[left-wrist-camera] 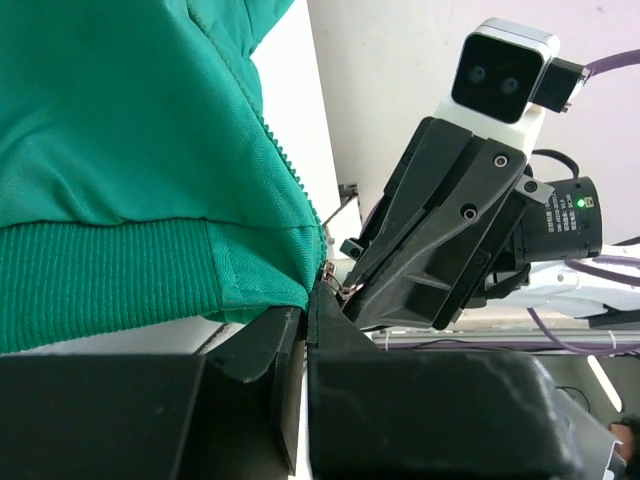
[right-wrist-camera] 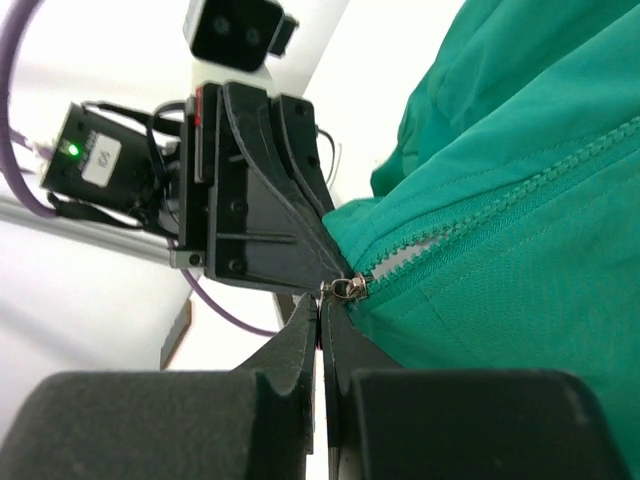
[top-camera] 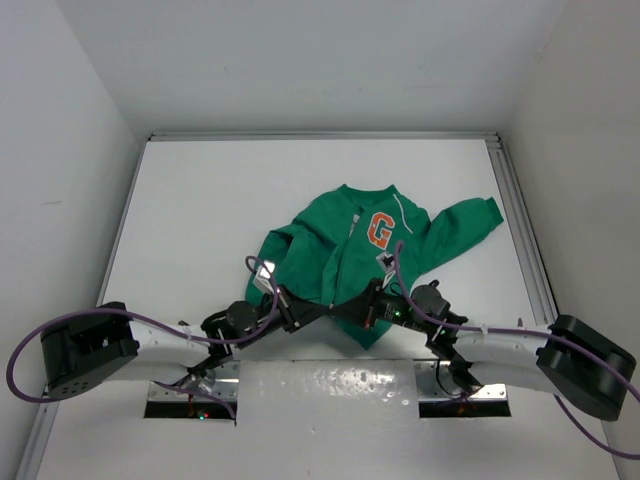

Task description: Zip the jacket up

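Nearest the arm bases, the left gripper [left-wrist-camera: 307,312] is closed on the ribbed hem [left-wrist-camera: 110,280] of the jacket [top-camera: 345,260], at the corner where the zipper begins. The right gripper [right-wrist-camera: 320,308] meets that same corner of the hem from the other side. Its fingers are shut tip to tip, and the small metal zipper pull [right-wrist-camera: 345,290] appears to be pinched between them, though the contact itself is partly hidden.

Just above the hem, the zipper teeth [right-wrist-camera: 480,205] are seen to part, with a sliver of white showing between the two rows. The slider is therefore judged to sit at the bottom of its track, with the closing stroke not yet made. Farther from the hem the jacket lies spread on the white table [top-camera: 200,220], chest up, with the orange letter G [top-camera: 380,230] beside the zipper line and one sleeve [top-camera: 465,222] thrown out to the right.

The step in hand is judged to be the set-up for the pull: hem anchored, pull taken. The next move calls for the pull to be drawn away from the hem toward the collar, straight along the teeth. Meanwhile the hem must be held firmly against that tension so the fabric is not bunched or dragged.
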